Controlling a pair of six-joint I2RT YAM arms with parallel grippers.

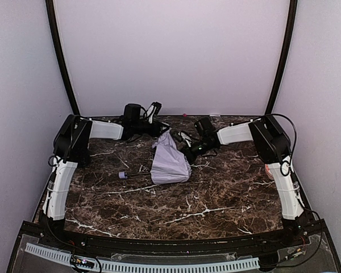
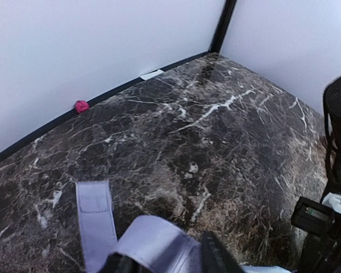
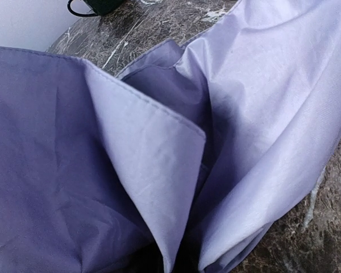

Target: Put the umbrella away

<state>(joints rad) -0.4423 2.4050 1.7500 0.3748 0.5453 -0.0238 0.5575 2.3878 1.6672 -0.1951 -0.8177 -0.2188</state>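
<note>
Umbrella [image 1: 170,162] is being found collapsed on the marble table [image 1: 216,193], directly beneath both grippers. Its canopy [image 3: 159,170] is being pinched by the closed right gripper [image 1: 188,150], apparently to gather folds; left gripper [image 2: 166,259] jaws are being held apart around a fold.

A lab robot cell is showing: plain white wall panels [image 1: 170,51] are enclosing the dark brown marble-patterned counter [image 1: 216,199], black corner poles [image 1: 61,57] are rising behind it, and a white slotted cable duct [image 1: 159,266] is lining the near edge.
</note>
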